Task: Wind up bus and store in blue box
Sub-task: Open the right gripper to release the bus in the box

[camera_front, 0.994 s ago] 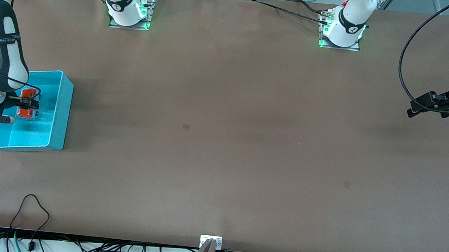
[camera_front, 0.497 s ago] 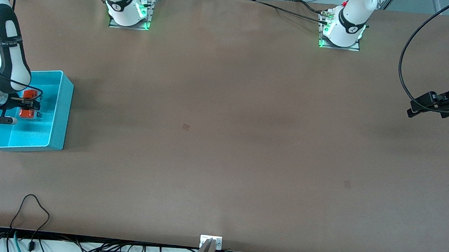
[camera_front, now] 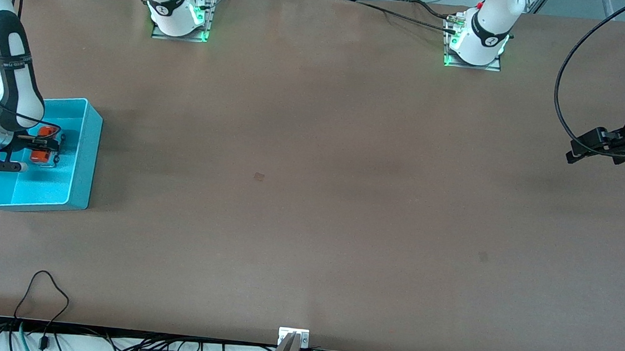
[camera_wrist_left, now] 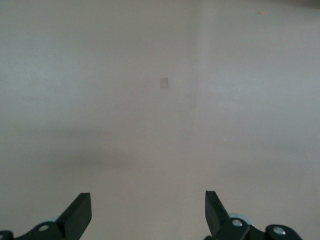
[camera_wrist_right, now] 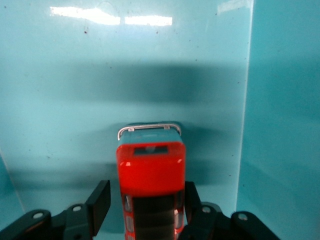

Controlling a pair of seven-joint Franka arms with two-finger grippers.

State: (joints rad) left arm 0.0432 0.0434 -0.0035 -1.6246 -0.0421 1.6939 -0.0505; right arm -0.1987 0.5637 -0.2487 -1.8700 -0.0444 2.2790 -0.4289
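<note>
Box (camera_front: 85, 146) sits at the right arm's end of the table (camera_front: 310, 209), long axis running toward the front camera. You've got the bus (camera_front: 45, 133) inside it, in the half farther from the camera, lined up with the box's length. From the right wrist view its orange roof and grey bumper face the end wall, and it looks seated on the floor – shadow sits tight under the nose.

Right gripper (camera_front: 50, 147) is down in the box, straddling the bus. Jaws slightly apart: one finger (camera_wrist_right: 100, 197) shows a sliver of blue between it and the bus side, while the other is just beside or touching – can't tell which. Not a clamp.

Mid-table is bare brown board apart from one small dark mark (camera_front: 259, 176), and a second one (camera_front: 483, 256) nearer the camera toward the left arm's end.

Left gripper (camera_front: 573, 154) hangs over the left arm's end of the table, waiting – jaws wide apart, nothing between them, only tabletop below.
</note>
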